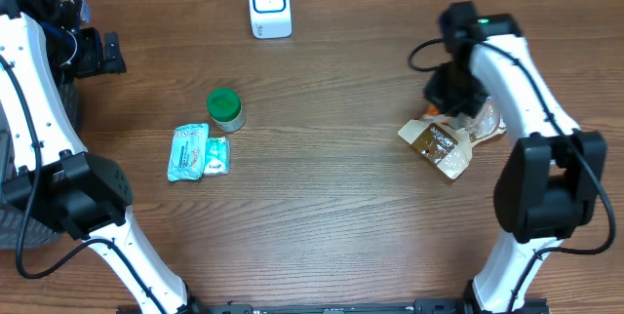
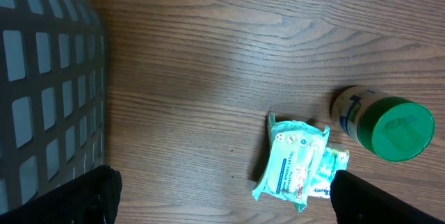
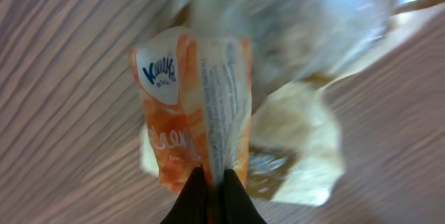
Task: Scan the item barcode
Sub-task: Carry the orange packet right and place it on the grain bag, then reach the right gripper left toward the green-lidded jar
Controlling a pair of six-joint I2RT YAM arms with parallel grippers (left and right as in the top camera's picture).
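desk (image 1: 331,207) stock: one white scanner (image 1: 269,4), far edge; one green-capped bottle (image 1: 225,108); two wipe packets (image 1: 187,151), side by side; one brown pouch (image 1: 438,144); one orange tissue pack (image 3: 201,113), right side, seam pinched in my right jaws, wrist turned down. left jaws wide, empty, by one grey basket (image 2: 42,78).

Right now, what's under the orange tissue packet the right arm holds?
A pale crinkled packet and a clear plastic bag on the wooden table; anything beneath those is hidden.

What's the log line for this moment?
right gripper: shut on orange packet | left gripper: open, empty | scanner: apart from packet
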